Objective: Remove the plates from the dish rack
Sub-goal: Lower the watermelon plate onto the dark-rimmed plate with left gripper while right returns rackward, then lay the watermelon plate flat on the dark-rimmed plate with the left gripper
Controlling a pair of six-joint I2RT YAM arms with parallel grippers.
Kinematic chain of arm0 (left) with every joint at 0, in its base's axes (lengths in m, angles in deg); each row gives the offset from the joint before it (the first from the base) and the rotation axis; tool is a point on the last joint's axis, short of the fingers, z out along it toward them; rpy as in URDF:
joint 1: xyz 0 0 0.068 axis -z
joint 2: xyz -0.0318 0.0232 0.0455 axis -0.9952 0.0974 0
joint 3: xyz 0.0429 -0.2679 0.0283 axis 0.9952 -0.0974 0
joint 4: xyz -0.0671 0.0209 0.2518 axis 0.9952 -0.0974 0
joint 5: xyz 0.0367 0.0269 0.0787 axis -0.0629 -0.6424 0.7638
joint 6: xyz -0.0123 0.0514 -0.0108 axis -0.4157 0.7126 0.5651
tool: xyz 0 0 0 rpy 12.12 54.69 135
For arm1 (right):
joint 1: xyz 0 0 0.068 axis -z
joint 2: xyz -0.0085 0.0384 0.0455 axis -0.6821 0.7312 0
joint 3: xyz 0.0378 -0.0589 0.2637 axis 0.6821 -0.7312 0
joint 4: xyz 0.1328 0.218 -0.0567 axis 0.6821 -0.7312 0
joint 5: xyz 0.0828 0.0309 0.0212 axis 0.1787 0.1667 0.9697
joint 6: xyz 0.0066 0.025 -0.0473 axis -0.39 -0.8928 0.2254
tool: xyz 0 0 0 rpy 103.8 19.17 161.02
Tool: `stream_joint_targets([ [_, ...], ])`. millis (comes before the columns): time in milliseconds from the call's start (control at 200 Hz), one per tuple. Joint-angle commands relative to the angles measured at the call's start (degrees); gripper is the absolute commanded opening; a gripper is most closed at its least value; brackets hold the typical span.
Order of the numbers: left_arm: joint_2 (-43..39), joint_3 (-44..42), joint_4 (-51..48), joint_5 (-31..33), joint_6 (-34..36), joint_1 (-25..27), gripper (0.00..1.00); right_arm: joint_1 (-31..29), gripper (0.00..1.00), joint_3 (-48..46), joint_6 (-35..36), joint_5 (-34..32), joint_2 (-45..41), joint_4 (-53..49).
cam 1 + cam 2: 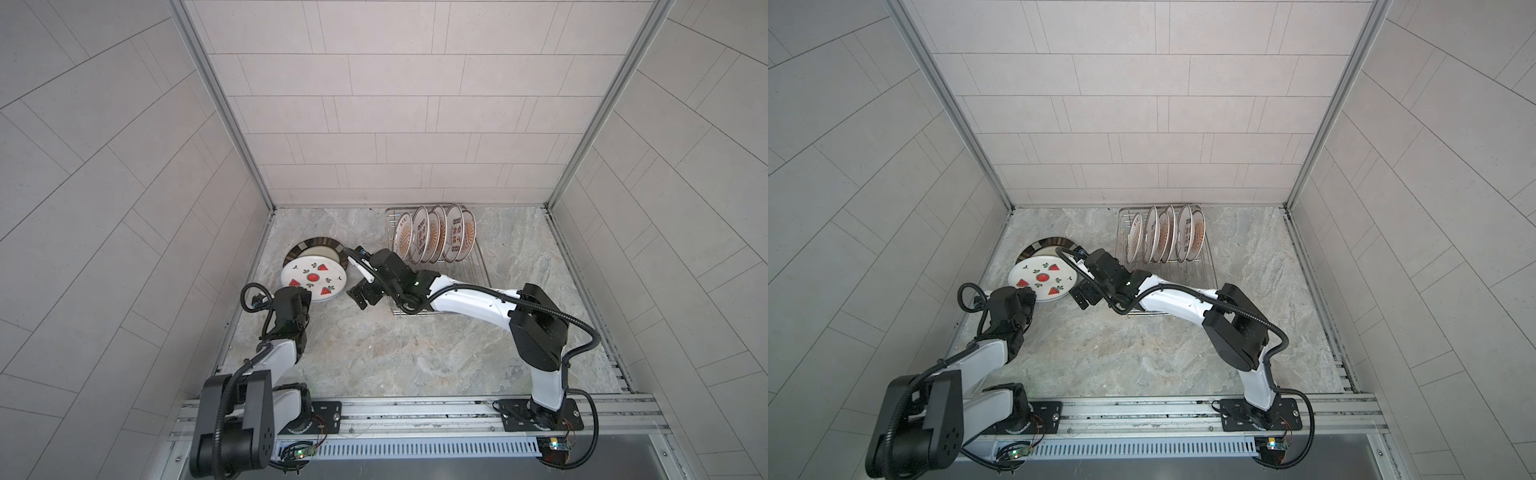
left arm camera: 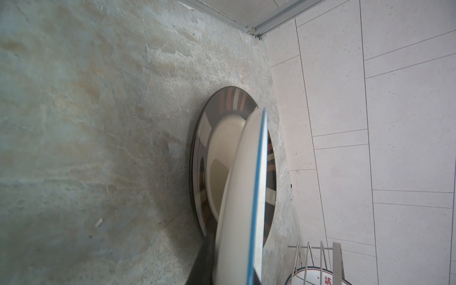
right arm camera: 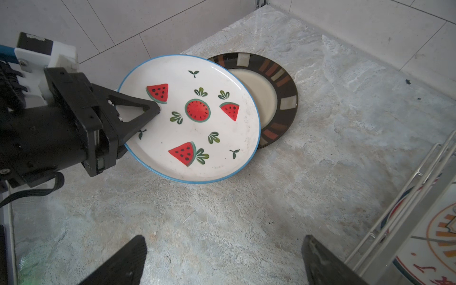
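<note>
a white watermelon plate (image 3: 192, 118), out of the dish rack (image 1: 473, 272), tilts over a dark striped plate (image 3: 283, 98) lying flat on the marble countertop (image 1: 415, 353), its rim pinched by the clenched left gripper (image 3: 148, 116). sunburst plates (image 1: 432, 235) stand upright in that rack at the back; the right gripper (image 3: 222, 249) hangs beside it, jaws wide, holding nothing.

The watermelon plate (image 3: 192, 118) is white with a thin blue rim, painted with red watermelon slices, green rinds, black seeds and green leaf sprigs. The dark plate (image 3: 283, 98) has a black rim broken by rust, cream and grey-beige blocks, and a cream centre. In both top views the sunburst plates (image 1: 455, 232) are white with orange rays, red characters and dark rims. The dish rack (image 1: 465, 270) is silver wire. The countertop (image 1: 415, 353) is marbled grey and beige.
</note>
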Motion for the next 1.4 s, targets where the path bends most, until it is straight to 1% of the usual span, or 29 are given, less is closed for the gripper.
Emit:
stream_joint_targets([
  [0,1.58,4.22,7.21,1.00,-0.41,-0.37,0.09,-0.25,1.00,-0.35,0.51,-1.68,-0.39,0.04],
  [100,3.32,4.72,7.61,0.80,-0.37,-0.44,0.14,-0.25,1.00,-0.52,0.51,-2.17,-0.37,-0.19],
  [375,7.09,6.08,7.64,0.66,0.53,-0.50,0.16,-0.25,1.00,-0.18,0.59,-2.26,-0.13,-0.69],
  [545,8.71,6.57,7.21,2.53,0.95,-0.56,0.20,-0.25,0.99,-0.09,0.57,-2.26,-0.22,-0.88],
  [831,13.74,8.19,8.74,1.39,1.21,-0.79,0.22,-0.25,1.00,0.24,0.59,-2.35,-0.04,-1.13],
  [1046,14.63,9.77,5.31,3.23,2.86,-0.77,0.27,-0.25,1.00,0.70,0.57,-2.18,0.36,-1.50],
  [1081,14.45,10.31,4.13,3.74,3.57,-0.75,0.30,-0.25,1.00,0.78,0.64,-2.18,0.46,-1.50],
  [1161,14.17,11.07,1.95,4.28,4.27,-0.74,0.30,-0.25,1.00,0.88,0.57,-2.16,0.66,-1.59],
  [1301,14.96,11.35,1.69,5.32,4.47,-0.72,0.32,-0.25,1.00,1.13,0.51,-2.09,0.75,-1.72],
  [1346,15.50,11.51,1.88,5.46,4.56,-0.76,0.36,-0.25,1.00,1.30,0.43,-1.84,0.95,-1.77],
  [1396,15.97,11.71,1.74,5.63,4.56,-0.75,0.37,-0.25,1.00,1.57,0.56,-1.41,1.25,-1.98],
])
